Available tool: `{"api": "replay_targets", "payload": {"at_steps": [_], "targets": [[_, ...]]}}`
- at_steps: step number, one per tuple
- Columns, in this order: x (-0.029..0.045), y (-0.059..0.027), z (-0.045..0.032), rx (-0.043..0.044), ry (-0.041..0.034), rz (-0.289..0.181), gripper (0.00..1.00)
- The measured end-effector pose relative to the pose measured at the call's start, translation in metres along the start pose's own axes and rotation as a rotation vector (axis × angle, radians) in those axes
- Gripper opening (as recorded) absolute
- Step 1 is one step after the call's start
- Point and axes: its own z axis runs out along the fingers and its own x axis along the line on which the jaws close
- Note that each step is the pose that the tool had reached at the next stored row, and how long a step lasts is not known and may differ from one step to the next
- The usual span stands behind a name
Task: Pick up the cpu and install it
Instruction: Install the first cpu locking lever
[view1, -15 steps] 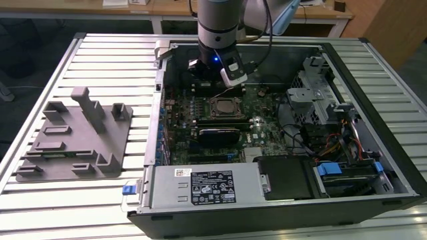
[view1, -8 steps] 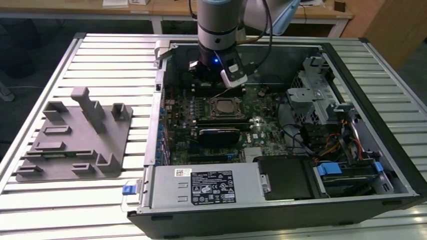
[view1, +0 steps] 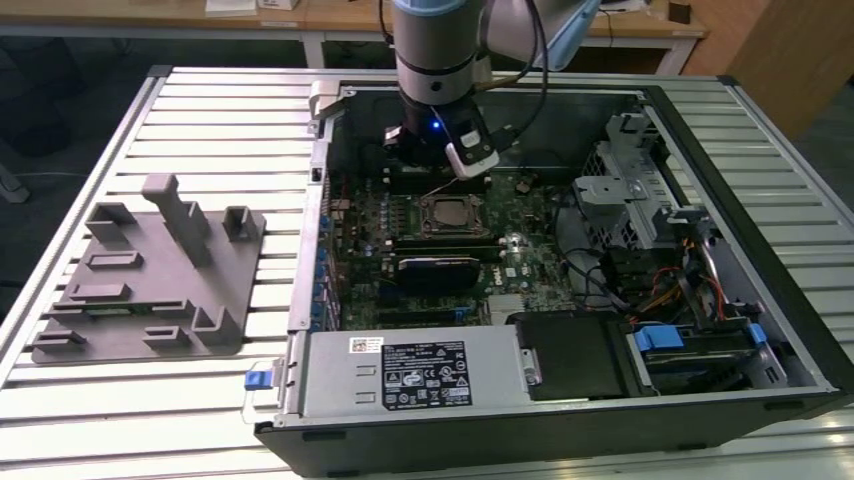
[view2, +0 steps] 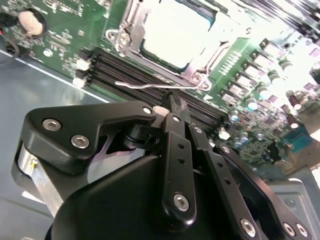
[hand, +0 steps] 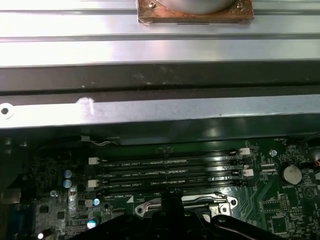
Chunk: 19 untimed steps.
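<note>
— Where's the cpu (view2: 176, 29)?
— Seated in the socket (view2: 119, 36), it seems. Placing looks done, locking not.
— The gripper (view2: 172, 101)?
— Fingers pressed together, holding nothing, just beside the socket's lever (view2: 145, 85).
— What does it need?
— I'd judge a steady push on that lever. Memory slots (view2: 120, 70) crowd beside the socket.

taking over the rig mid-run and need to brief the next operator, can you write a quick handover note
Gripper: down inside the open computer case, its tip by the wire lever at the socket's edge.
Cpu: lying in the socket, metal frame around it.
Grey tray: on the table at the exterior view's left, no cpu seen on it.
Done: cpu is in the socket.
Left: the lever is raised, not latched yet; check seating and lock.
</note>
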Motion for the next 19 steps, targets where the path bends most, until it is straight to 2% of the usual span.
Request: {"api": "replay_targets", "payload": {"at_steps": [4, 7, 9, 16, 19], "targets": [[-0.0059, 0.0000, 0.0021, -0.0009, -0.0061, -0.001, 0.11], [-0.0082, 0.0000, 0.0029, -0.0003, -0.0077, 0.003, 0.11], [-0.0086, -0.0001, 0.0034, 0.0007, -0.0102, 0.013, 0.11], [-0.0090, -0.0002, 0.0041, 0.0076, -0.0257, 0.075, 0.11], [-0.0091, -0.0002, 0.0041, 0.0094, -0.0275, 0.082, 0.11]]}}
